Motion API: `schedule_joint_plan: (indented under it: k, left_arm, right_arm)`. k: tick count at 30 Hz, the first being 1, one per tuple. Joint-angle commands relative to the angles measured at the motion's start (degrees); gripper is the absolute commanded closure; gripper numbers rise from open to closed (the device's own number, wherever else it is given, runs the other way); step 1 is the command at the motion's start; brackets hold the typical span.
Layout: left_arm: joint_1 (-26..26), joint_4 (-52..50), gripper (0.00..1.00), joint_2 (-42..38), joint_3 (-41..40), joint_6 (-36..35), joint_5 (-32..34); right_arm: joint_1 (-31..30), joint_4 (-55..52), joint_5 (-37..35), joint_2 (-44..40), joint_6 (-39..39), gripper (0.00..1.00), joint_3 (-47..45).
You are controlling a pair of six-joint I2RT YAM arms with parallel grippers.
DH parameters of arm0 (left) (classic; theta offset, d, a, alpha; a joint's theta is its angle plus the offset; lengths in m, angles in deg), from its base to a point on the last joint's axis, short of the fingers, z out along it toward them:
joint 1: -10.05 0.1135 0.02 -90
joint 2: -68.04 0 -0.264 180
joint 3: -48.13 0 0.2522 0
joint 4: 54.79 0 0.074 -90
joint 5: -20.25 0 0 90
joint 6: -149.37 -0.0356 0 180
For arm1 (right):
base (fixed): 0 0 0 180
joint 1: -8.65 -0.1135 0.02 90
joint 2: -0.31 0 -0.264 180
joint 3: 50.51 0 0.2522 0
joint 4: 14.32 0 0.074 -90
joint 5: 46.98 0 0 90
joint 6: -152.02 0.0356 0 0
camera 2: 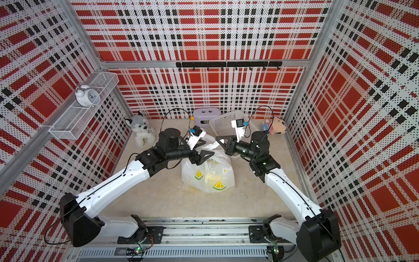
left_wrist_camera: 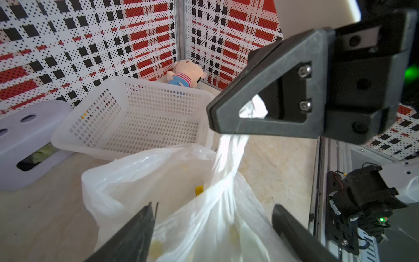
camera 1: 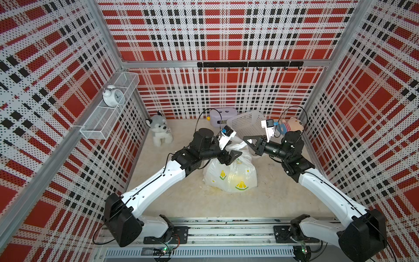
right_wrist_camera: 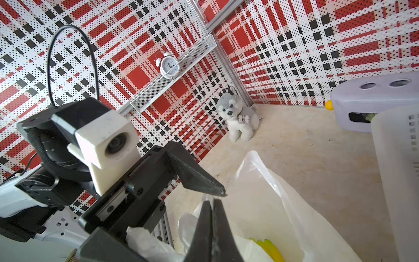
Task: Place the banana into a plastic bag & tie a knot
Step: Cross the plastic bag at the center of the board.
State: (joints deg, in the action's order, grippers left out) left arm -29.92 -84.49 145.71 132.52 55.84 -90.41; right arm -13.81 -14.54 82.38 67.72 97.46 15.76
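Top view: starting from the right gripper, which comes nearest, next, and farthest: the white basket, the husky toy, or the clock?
1. white basket, just behind the right gripper.
2. husky toy, at the back left.
3. clock, high up on the left.

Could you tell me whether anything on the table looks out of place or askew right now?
The pink plush doll lies on its side in the far right corner, unlike the upright husky plush. Nothing else stands out.
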Motion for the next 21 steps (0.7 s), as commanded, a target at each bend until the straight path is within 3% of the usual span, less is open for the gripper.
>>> schedule_joint_plan:
  k: [1, 6, 9, 11, 16, 21]
  left_arm:
    - [-0.29, -3.24, 0.25, 1.08, 2.40, -2.73, 2.65]
    - [0.57, -2.69, 0.75, 0.57, 2.43, -2.29, 0.06]
    - [1.19, -2.29, 0.95, -0.08, 2.06, -1.66, -1.08]
    - [1.86, -1.09, 1.00, -0.90, 1.24, -0.63, -1.80]
    - [2.92, 3.59, 1.00, -2.22, -0.06, 4.39, -2.28]
    - [3.31, 5.53, 1.00, -1.80, 0.65, 9.80, -0.62]
  right_arm:
    - [-0.31, 0.70, 0.10, -0.80, 0.05, 1.00, -0.28]
    - [-0.33, 0.94, 0.48, -0.75, 0.19, 1.00, -0.79]
    - [-0.36, 1.05, 0.53, -1.06, 0.45, 1.00, -1.18]
    - [-0.33, 1.06, 0.71, -1.54, 0.56, 1.00, -1.57]
    - [-1.05, 4.06, 3.51, -2.30, 2.56, 1.00, -4.19]
    - [-7.85, 2.55, 3.18, -1.74, -0.19, 1.00, -5.52]
